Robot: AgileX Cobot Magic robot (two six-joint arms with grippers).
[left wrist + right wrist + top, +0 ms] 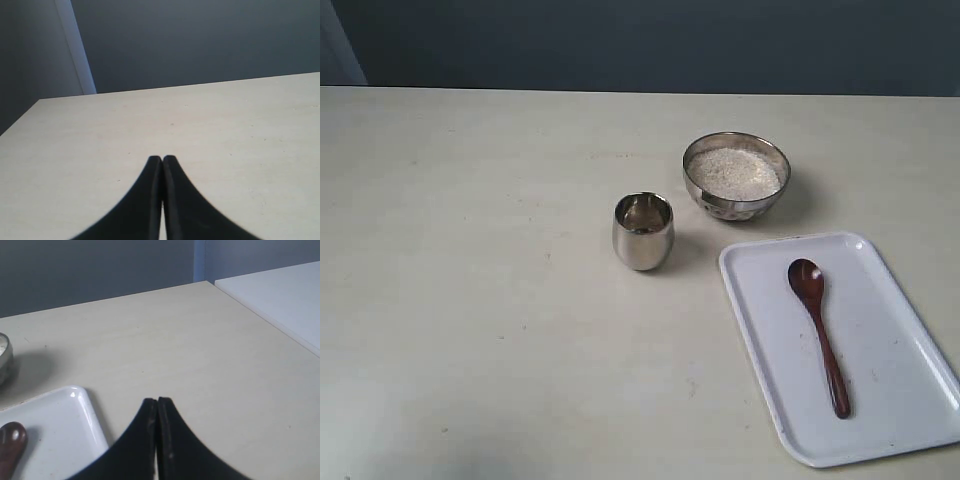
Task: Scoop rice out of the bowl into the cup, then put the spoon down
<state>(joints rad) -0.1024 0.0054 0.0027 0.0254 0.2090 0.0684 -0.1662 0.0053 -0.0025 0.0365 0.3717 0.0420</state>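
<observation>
The steel bowl [737, 176] stands at the back right of centre, filled with white rice [734, 172]. In front of it and to the left is the small steel cup [643, 231], upright. The dark wooden spoon [818, 331] lies on the white tray [890, 400], head toward the bowl. Neither arm shows in the exterior view. My left gripper [162, 159] is shut over bare table with nothing in it. My right gripper [157, 401] is shut too, beside the tray's corner [75, 405]; the spoon's head [11, 442] and the bowl's rim [4, 357] show at that view's edge.
The pale table [470, 280] runs wide to the left of the cup. A dark wall [640, 40] stands behind its far edge. A second white surface [280, 300] adjoins the table in the right wrist view.
</observation>
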